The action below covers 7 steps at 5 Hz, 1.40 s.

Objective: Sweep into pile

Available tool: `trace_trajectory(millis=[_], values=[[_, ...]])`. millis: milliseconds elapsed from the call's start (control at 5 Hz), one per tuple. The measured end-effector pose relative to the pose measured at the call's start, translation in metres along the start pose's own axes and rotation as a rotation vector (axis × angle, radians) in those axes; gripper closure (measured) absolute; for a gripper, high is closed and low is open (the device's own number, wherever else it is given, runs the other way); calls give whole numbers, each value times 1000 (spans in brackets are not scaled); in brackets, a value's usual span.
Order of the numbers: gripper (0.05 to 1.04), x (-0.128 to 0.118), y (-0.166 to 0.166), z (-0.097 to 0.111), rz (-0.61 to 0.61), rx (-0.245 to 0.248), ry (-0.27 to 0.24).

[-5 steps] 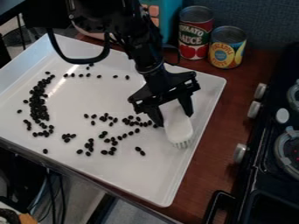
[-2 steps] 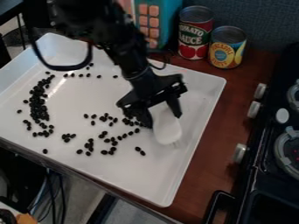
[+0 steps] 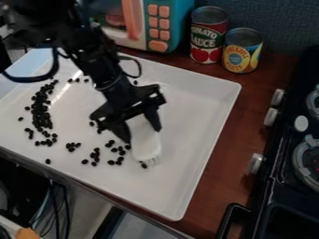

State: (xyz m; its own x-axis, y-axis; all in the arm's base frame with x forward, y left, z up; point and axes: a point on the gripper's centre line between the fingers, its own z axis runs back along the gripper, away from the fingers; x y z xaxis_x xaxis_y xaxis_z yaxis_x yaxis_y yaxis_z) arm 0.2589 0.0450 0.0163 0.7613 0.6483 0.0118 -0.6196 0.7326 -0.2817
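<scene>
The black gripper (image 3: 143, 133) hangs over the middle of the white tray (image 3: 193, 154), shut on a white brush (image 3: 145, 144) whose bristles point down toward the tray floor. One or two black beans (image 3: 144, 165) lie at the bristle tips. Left of the brush, small loose groups of beans (image 3: 94, 155) are scattered. A dense curved band of beans (image 3: 40, 111) lies along the tray's left part. A few more beans sit near the back, partly hidden behind the arm.
Behind the tray stand a toy microwave (image 3: 157, 25), a tomato can (image 3: 207, 35) and a pineapple can (image 3: 243, 50). A black toy stove (image 3: 280, 186) with knobs is at the right, beyond a strip of brown table (image 3: 224, 158).
The gripper and brush have moved left across the tray, from near its right wall to the middle. Some middle beans are now covered by them, and more of the microwave shows.
</scene>
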Motion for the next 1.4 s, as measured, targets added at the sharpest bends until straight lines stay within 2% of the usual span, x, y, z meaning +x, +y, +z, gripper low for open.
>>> trace_trajectory(millis=[200, 400, 600, 800, 1000, 1200, 1400], values=[[375, 2, 12, 3, -3, 8, -10], [375, 9, 20, 3, -14, 26, -44], [375, 18, 29, 4, -70, 89, -76], [375, 40, 44, 14, -68, 215, -157], [375, 57, 60, 20, -32, 359, -135], [375, 64, 67, 23, -17, 431, -76], [375, 75, 86, 29, 38, 459, -69]])
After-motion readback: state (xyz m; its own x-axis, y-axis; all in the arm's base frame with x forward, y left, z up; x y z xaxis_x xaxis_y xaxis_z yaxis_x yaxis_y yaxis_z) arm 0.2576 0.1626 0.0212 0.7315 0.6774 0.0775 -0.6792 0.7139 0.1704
